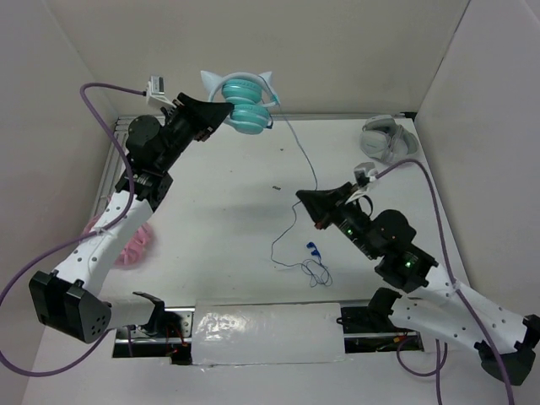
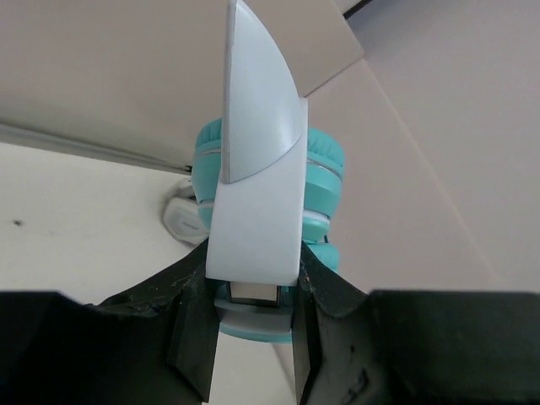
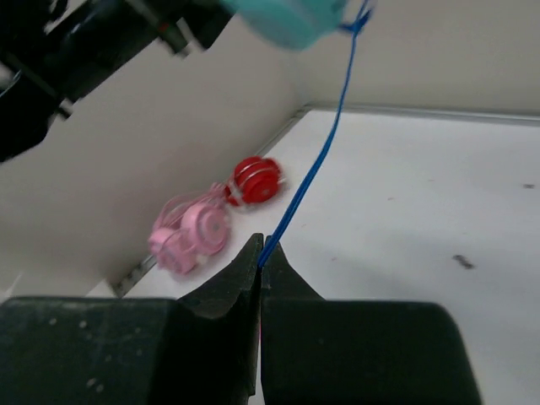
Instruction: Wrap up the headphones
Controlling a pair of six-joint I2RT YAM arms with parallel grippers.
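White matte table [image 1: 219, 219], walled on three sides; both arms reach in from the near edge.

Left arm raised toward the far wall; left gripper [image 1: 221, 115] carries the teal over-ear headphones with a white cat-eared headband [image 1: 245, 105] clear of the table, left of centre. Wrist view: left gripper [image 2: 253, 283] has its jaws partly closed, one finger on each narrow edge of the headband [image 2: 257, 194], cups [image 2: 325, 169] stacked beyond it. Judgement: lifting by the band leaves the cups free and lets the lead hang instead of dragging, so it can be wound on.

Right arm also raised, mid-table, right of centre; right gripper [image 1: 300, 197] fully closed. Wrist view: right gripper [image 3: 260, 251] pinches the thin blue cable [image 3: 321, 160] at the very fingertips. The cable [image 1: 299, 148] runs in a nearly straight line from the cup down to this pinch. Judgement: the grip takes up slack, giving a taut run to guide round the headphones.

Past the pinch the cable drops to the table; loose end with plug [image 1: 314, 261] lies in small loops near the front, centre. No turns visible on the headphones; wrapping judged barely begun.

Not task items: grey-white over-ear headphones [image 1: 384, 139] at the far right corner; pink and red headphones [image 3: 211, 215] against the left wall, well apart from both grippers.

Risk, judged: thin cable may slip from the fingertip pinch.
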